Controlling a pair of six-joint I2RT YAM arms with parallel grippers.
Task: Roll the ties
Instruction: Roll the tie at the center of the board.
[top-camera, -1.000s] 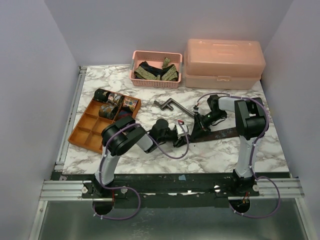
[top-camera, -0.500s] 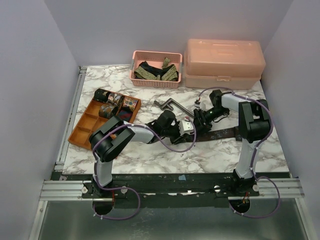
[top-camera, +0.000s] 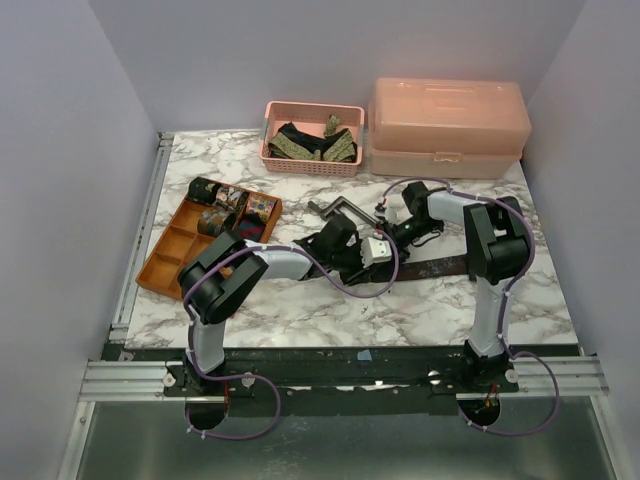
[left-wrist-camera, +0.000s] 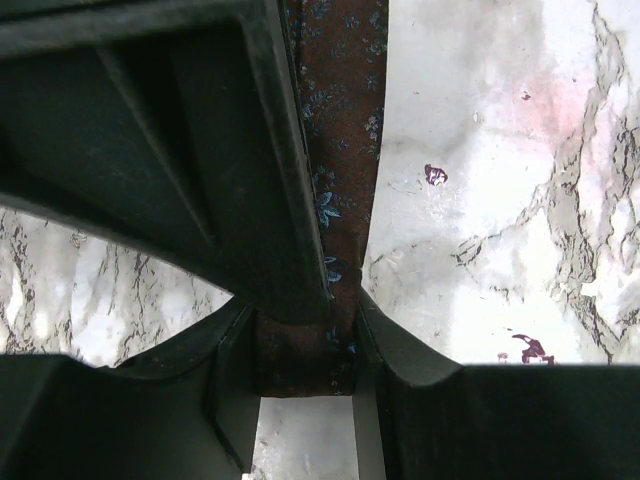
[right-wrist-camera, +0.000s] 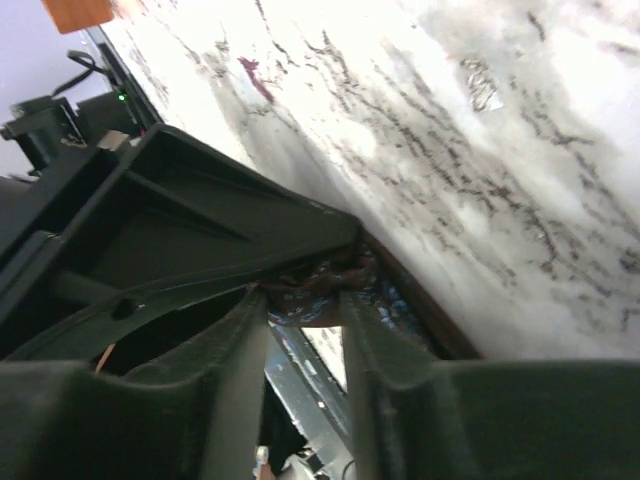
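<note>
A dark brown tie (top-camera: 440, 266) with small blue flowers lies as a flat strip on the marble table, right of centre. My left gripper (top-camera: 372, 266) and right gripper (top-camera: 390, 240) meet at its left end. In the left wrist view the left gripper (left-wrist-camera: 305, 342) is shut on the tie's end (left-wrist-camera: 345, 120), with the strip running away over the table. In the right wrist view the right gripper (right-wrist-camera: 303, 305) is shut on a bunched fold of the same tie (right-wrist-camera: 400, 300), close against the left gripper's dark body.
An orange divided tray (top-camera: 170, 265) at the left holds several rolled ties (top-camera: 228, 205). A pink basket (top-camera: 312, 165) at the back holds loose ties. A pink lidded box (top-camera: 447, 125) stands beside it. A grey metal crank bar (top-camera: 338, 211) lies just beyond the grippers.
The left arm is still stretched out to the right, with its gripper at the tie's left end. The right gripper has shifted a little left and towards the back. Both now pinch the tie.
</note>
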